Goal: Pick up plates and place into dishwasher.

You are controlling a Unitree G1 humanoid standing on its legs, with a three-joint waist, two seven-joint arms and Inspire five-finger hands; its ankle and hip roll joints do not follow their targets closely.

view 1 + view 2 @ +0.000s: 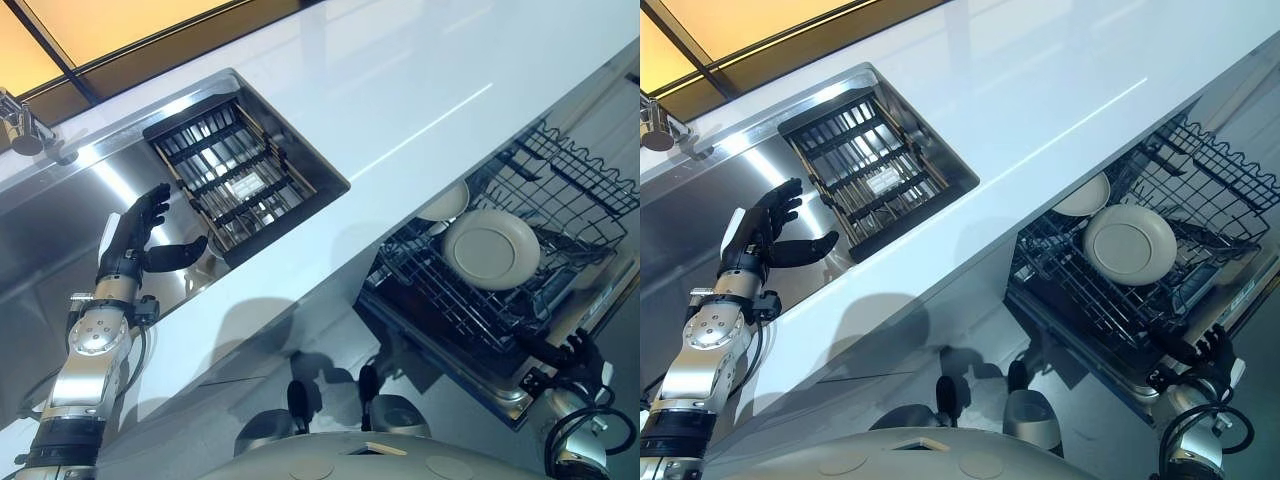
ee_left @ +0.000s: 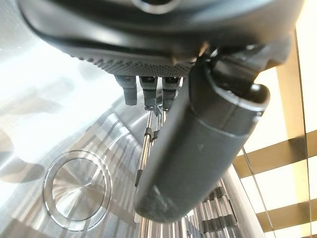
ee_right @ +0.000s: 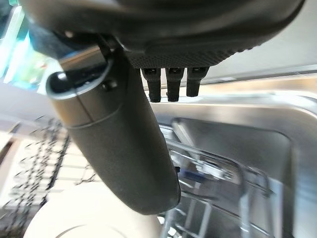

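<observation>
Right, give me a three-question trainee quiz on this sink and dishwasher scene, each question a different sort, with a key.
1. True or false: the left hand holds a plate over the sink.
2. Multiple choice: where does the cream plate sit? A) in the dish rack in the sink; B) on the white counter; C) in the dishwasher rack.
3. Fill in: the right hand shows by the pulled-out dishwasher rack's near ____.

Key
1. False; the left hand's fingers are spread and empty beside the dish rack.
2. C; a second plate shows partly behind it.
3. Edge.
</observation>
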